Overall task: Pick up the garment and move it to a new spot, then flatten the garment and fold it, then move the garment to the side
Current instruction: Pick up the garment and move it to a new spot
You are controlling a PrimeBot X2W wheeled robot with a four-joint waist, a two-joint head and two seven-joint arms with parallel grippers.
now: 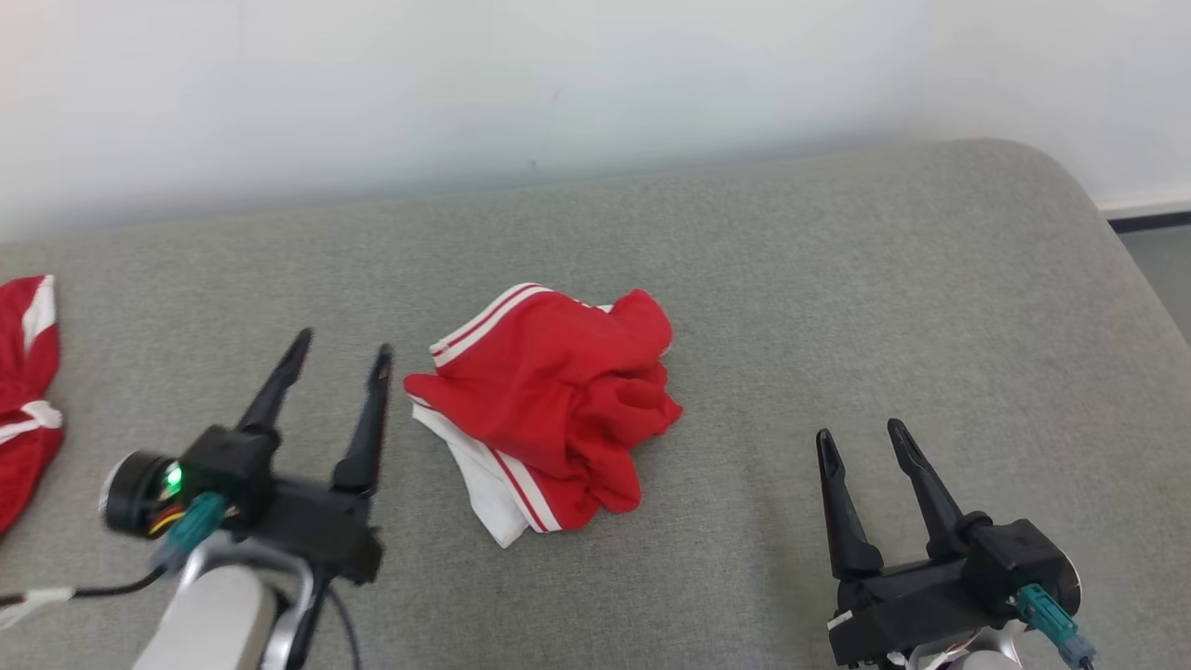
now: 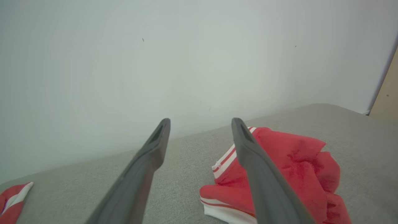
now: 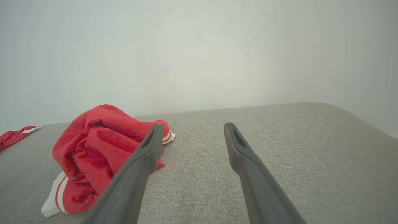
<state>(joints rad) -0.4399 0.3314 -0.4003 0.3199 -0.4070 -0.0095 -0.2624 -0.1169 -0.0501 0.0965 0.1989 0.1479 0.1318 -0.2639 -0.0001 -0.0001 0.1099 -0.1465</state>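
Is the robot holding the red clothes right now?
No, the red garment lies crumpled on the grey surface, between the open left end effector and right end effector, held by neither.

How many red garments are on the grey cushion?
2. One crumpled garment lies in the middle of the cushion; a second garment sits at its far left, cut off by the picture edge, so more may be hidden.

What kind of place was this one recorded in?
Probably an indoor room, home-like or staged: a grey fabric-covered cushion, like a sofa or bed, against a bare white wall, with a crumpled red garment lying on it.
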